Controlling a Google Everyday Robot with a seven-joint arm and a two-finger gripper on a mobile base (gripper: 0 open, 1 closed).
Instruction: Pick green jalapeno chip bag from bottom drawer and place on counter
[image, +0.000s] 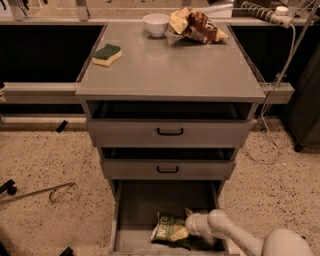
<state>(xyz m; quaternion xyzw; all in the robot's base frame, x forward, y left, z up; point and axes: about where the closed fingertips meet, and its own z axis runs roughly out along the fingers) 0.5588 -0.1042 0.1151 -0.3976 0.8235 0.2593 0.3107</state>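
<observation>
The green jalapeno chip bag (167, 229) lies flat in the open bottom drawer (135, 202), near its front. My gripper (185, 229) reaches in from the lower right on a white arm and is at the bag's right edge, touching it. The counter (170, 65) is the grey top of the cabinet above.
On the counter are a green-and-yellow sponge (106, 54), a white bowl (155, 23) and a brown-and-cream snack bag (196, 26). Two upper drawers with black handles (169, 132) stand slightly open. A cable (277, 90) hangs at the right. A metal hook (45, 191) lies on the floor left.
</observation>
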